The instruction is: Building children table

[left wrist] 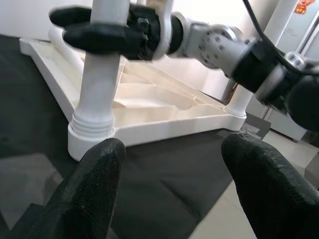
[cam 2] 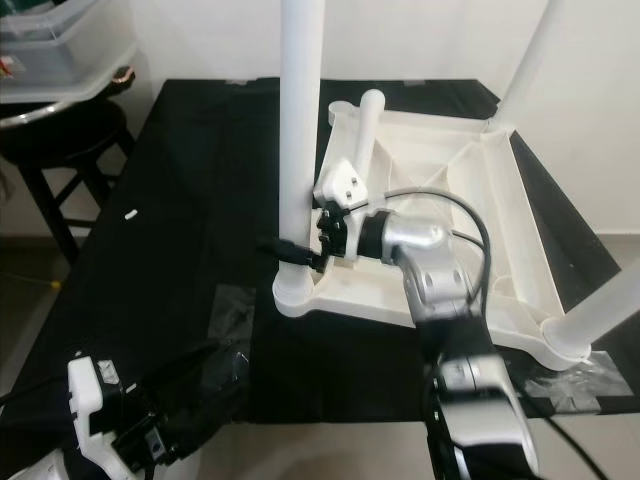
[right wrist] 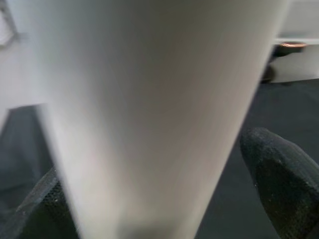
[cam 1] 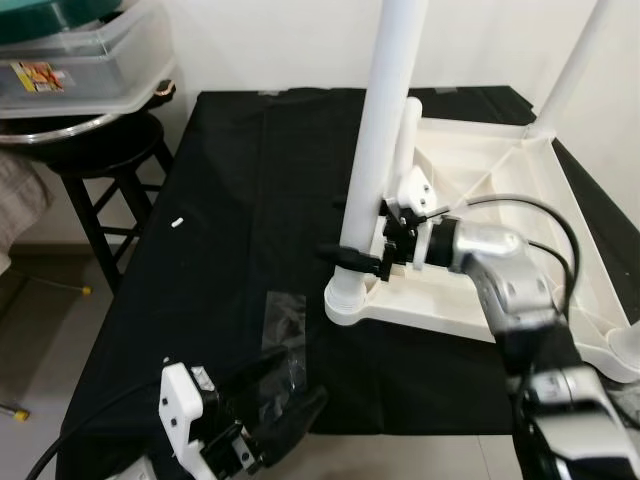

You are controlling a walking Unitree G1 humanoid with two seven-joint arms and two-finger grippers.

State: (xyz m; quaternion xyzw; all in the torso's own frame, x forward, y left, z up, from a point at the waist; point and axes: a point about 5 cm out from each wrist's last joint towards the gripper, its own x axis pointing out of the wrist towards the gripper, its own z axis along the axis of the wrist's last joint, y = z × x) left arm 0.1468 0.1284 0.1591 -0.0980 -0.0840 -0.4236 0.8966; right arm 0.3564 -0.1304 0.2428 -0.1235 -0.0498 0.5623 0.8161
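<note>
The upright white leg (cam 1: 372, 150) is being straddled low by the right gripper's open fingers, just above its corner socket on the upturned tabletop (cam 1: 500, 200); its long axis is standing vertical. The left gripper (left wrist: 169, 184) is being held apart, low, nearer the robot.

White plastic tabletop (cam 1: 500, 190) lies upside down on the right half of the black-covered desk (cam 1: 230, 230), ribbed underside up. Near-left corner leg (cam 1: 375, 150) stands upright in its socket. Far-right corner leg (cam 1: 575, 65) upright too. Another leg (cam 1: 405, 135) lies loose, tilted against the far-left corner.
</note>
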